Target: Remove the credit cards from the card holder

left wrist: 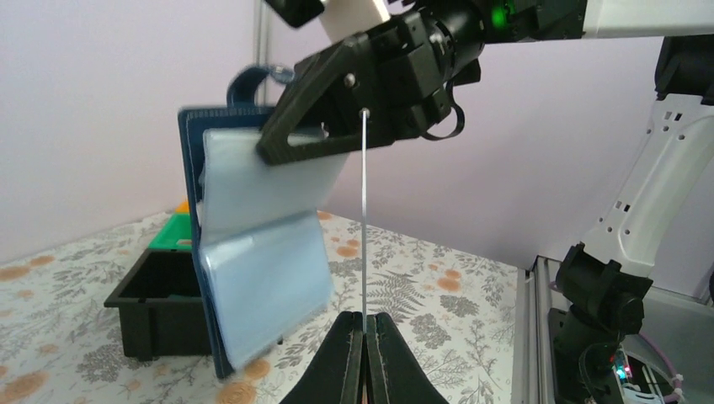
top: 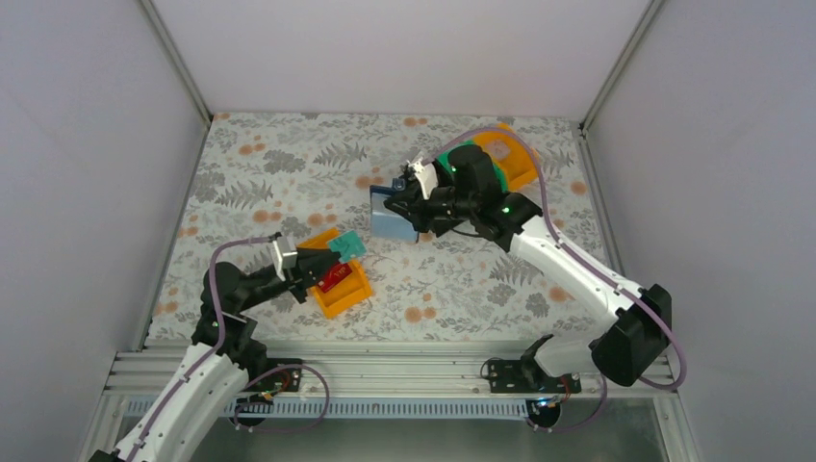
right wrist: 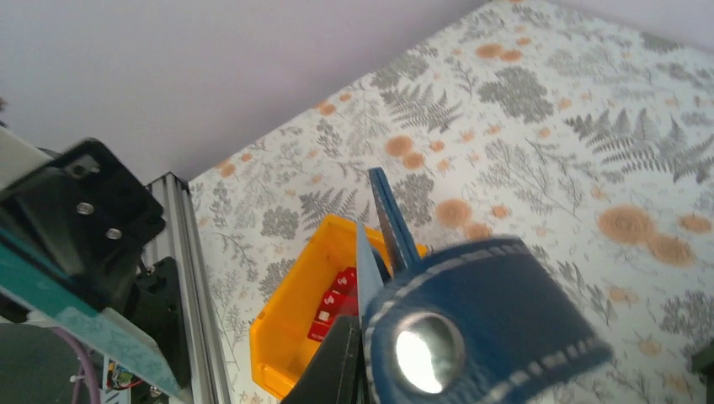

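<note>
Left jaws clamp a thin teal plastic card [top: 348, 246] over the near orange plastic bin [top: 344, 298]; right jaws clamp a navy folding wallet [top: 390, 221] beyond it.

Wore white shells [top: 568, 262] over black joints [top: 630, 337], trailed lilac cables [top: 236, 243], and ended in a black, screw-studded right gripper [top: 402, 197].

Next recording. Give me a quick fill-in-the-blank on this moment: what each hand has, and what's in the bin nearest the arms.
1. The right hand is shut on the open ____.
2. The left hand is shut on a credit card, coloured ____.
3. The near bin is ____ in colour.
4. In it lies a second card, coloured ____.

Missing words: card holder; teal; orange; red.
</note>
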`<state>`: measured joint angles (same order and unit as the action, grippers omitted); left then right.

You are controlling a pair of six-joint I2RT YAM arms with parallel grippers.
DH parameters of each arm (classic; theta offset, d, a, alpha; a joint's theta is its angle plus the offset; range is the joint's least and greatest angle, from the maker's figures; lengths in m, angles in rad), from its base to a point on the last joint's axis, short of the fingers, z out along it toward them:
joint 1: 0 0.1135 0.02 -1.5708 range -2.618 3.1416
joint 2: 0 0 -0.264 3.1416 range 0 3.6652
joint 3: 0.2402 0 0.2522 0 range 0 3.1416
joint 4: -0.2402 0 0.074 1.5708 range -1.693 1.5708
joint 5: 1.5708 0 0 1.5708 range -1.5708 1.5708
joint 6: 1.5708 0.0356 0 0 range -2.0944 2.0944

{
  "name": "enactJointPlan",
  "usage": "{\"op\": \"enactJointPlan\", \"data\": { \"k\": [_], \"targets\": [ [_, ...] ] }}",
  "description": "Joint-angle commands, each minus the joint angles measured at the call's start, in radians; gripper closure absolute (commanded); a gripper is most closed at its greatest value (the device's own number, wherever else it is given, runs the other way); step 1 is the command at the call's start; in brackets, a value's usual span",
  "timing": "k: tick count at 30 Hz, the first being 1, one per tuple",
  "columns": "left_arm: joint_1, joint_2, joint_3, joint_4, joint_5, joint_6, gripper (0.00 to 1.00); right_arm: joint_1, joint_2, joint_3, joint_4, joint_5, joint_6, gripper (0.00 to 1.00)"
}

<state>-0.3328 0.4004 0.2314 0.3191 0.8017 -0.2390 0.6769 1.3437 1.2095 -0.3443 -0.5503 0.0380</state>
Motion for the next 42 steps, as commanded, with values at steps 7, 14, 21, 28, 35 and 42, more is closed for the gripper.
{"op": "enactJointPlan", "data": {
  "k": [7,14,21,28,35,42],
  "targets": [
    [0.000,-0.035,-0.016,0.034,-0.013,0.020,0.98,-0.004,-0.002,-0.115,-0.121,0.035,0.356,0.96],
    [0.001,-0.040,-0.020,0.040,-0.010,0.018,0.98,-0.010,0.009,-0.298,-0.042,-0.080,0.481,0.96],
    [-0.001,-0.033,-0.020,0.041,-0.007,0.017,0.98,-0.107,0.104,-0.406,-0.004,-0.062,0.429,0.96],
    [-0.001,-0.044,-0.022,0.045,-0.007,0.014,0.98,-0.174,0.071,-0.263,-0.189,0.194,0.352,0.34],
    [-0.001,-0.042,-0.029,0.059,-0.009,0.004,0.98,-0.033,-0.163,-0.146,-0.008,-0.040,0.095,0.06],
    [-0.001,-0.034,-0.034,0.076,0.007,-0.006,0.98,0.136,-0.087,-0.066,0.079,-0.254,-0.049,0.07]
  ]
}}
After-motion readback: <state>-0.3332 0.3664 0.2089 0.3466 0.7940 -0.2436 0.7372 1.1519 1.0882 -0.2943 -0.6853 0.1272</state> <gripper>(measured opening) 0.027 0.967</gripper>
